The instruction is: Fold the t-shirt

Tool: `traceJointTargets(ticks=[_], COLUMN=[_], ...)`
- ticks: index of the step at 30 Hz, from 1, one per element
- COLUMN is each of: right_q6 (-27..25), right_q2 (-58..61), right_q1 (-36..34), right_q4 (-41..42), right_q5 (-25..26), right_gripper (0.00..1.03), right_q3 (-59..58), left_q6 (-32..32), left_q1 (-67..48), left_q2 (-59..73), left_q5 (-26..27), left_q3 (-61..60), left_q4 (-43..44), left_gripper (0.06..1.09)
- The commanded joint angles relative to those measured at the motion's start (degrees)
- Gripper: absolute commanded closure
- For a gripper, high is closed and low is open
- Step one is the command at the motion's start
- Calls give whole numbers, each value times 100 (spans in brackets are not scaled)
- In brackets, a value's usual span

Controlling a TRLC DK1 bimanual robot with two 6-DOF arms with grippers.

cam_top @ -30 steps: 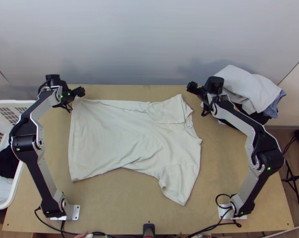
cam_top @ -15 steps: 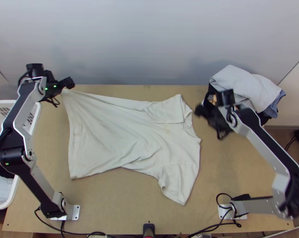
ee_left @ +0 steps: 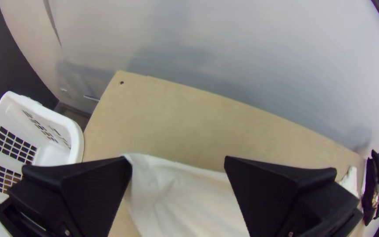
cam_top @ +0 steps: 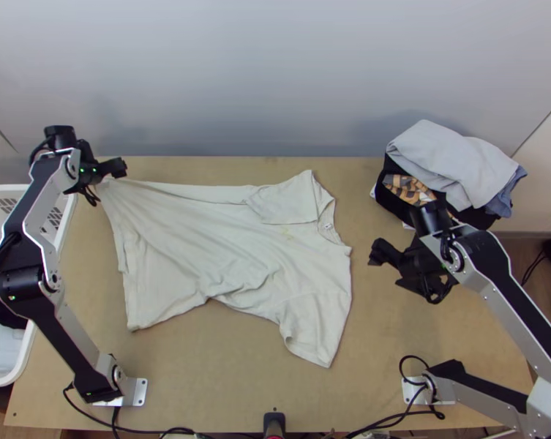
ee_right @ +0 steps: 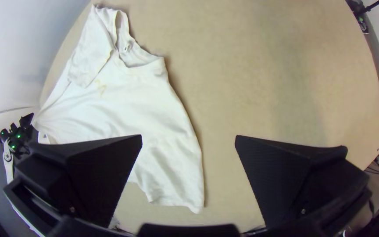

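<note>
The off-white t-shirt [cam_top: 224,249] lies roughly spread and wrinkled, collar to the right and hem to the left, its far sleeve turned over the body. At its far left corner is my left gripper [cam_top: 116,167]. The left wrist view has that left gripper [ee_left: 178,160] with fingers wide apart and shirt cloth [ee_left: 176,193] between and beyond them. My right gripper [cam_top: 378,253] hangs right of the collar, off the shirt. In the right wrist view the right gripper [ee_right: 188,138] is open, the shirt [ee_right: 132,101] lying below it.
A white laundry basket [cam_top: 63,219] stands at the table's left edge, a black cloth inside. Folded clothes [cam_top: 454,164] are piled at the far right, beyond the right gripper. Bare wood [cam_top: 202,380] runs along the near side.
My left gripper has gone left, and the shirt has slid left, its far left corner drawn out. My right gripper has come away from the clothes pile toward the near side.
</note>
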Motion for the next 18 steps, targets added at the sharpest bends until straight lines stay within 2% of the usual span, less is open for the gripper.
traceJointTargets(ticks=[1, 4, 6, 8, 10, 11, 15, 18], right_q6=[56, -76, -102, -313, -568, -700, -840, -911], right_q2=[-54, 60, 34, 95, 306, 412, 772, 921], right_q1=[79, 79, 70, 167, 395, 483, 756, 773], right_q4=[3, 442, 969, 1550, 1919, 1980, 1980, 1989], right_q5=[-211, -386, -870, -1125, -1160, -1160, -1169, -1177], right_gripper=[4, 4, 7, 17, 31, 34, 34, 34], right_q3=[-117, -469, -935, -1462, -1866, -1954, -1937, -1928], left_q6=[252, 287, 331, 366, 428, 480, 753, 1008], left_q1=[-232, -338, -399, -461, -505, -531, -584, -584], left_q2=[128, 84, 49, 14, 14, 5, -57, -48], left_q5=[-217, -217, -217, -217, -226, -331, -718, -1333], left_q3=[-239, -371, -397, -432, -441, -450, -450, -458], left_q4=[-338, -461, -532, -567, -593, -593, -707, -734], left_gripper=[10, 10, 10, 10, 10, 10, 10, 10])
